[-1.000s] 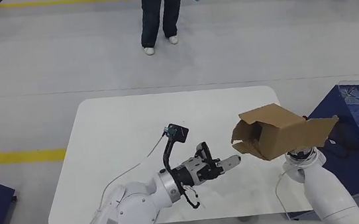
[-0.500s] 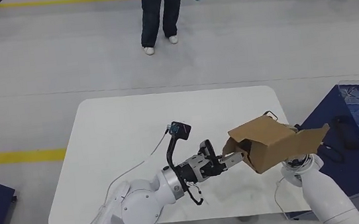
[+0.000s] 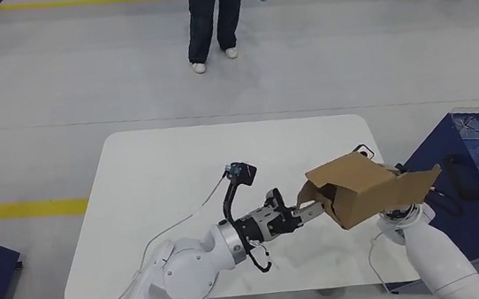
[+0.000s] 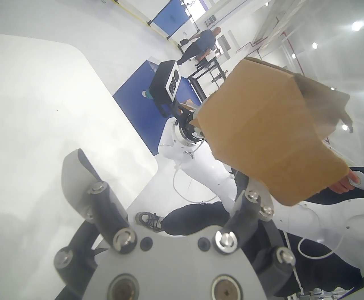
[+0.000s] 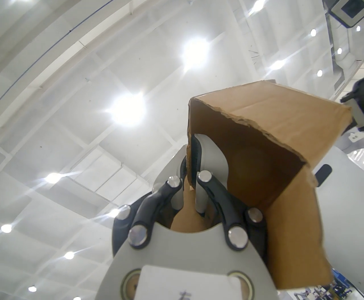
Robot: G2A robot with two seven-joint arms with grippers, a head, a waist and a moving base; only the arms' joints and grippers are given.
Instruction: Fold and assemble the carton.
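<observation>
Brown cardboard carton [image 3: 359, 187] came down toward left gripper [image 3: 311, 212], which advanced to meet it. Carton aloft over white table's [image 3: 180, 174] near right corner. Right gripper [image 5: 191, 159] pinches one wall to steady it. Left jaws spread at the open-end flap.

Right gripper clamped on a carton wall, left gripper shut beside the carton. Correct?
No: the left gripper is open, its fingers spread wide, as the left wrist view shows. It is beside the carton, and the right gripper is clamped on a carton wall.
</observation>
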